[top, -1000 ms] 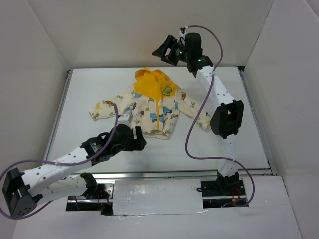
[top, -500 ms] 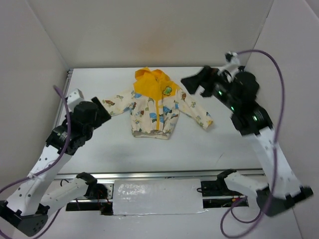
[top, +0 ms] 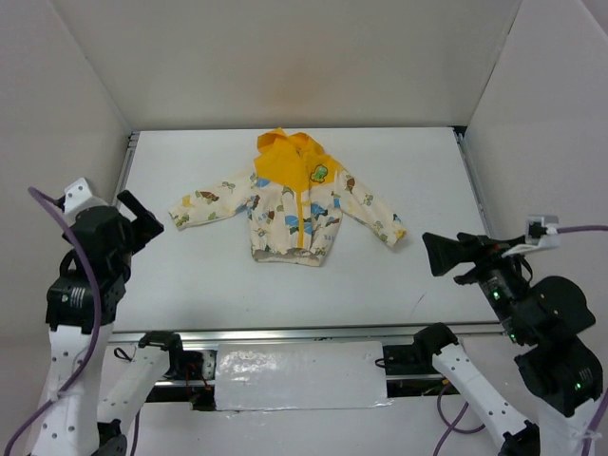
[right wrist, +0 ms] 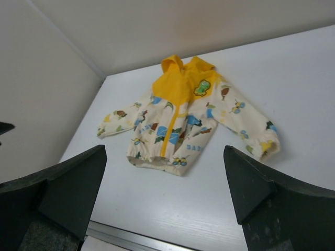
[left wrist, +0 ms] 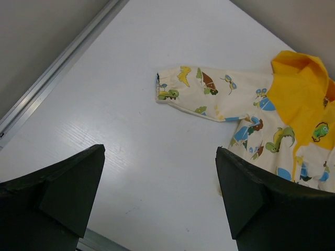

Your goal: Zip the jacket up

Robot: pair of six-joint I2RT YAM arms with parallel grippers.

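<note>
The jacket [top: 290, 204] lies flat on the white table, front up, sleeves spread and yellow hood toward the back wall. Its yellow zipper strip [right wrist: 170, 130] runs straight from collar to hem, and the two front panels meet along it. My left gripper [top: 141, 217] hovers open at the table's left side, well away from the left sleeve [left wrist: 209, 94]; nothing is between its fingers [left wrist: 57, 193]. My right gripper [top: 442, 255] is raised near the right front, open and empty. It looks back at the whole jacket [right wrist: 178, 115] from a distance.
Aluminium rails run along the table's left edge [left wrist: 57, 63] and near edge [top: 313, 334]. White walls enclose the table at the back and on both sides. A silver taped plate [top: 299, 375] sits between the arm bases.
Both arms pulled away from the jacket, the left from its hem and the right from above its hood, to the near left and right. Both grippers opened wider. The jacket did not move.
</note>
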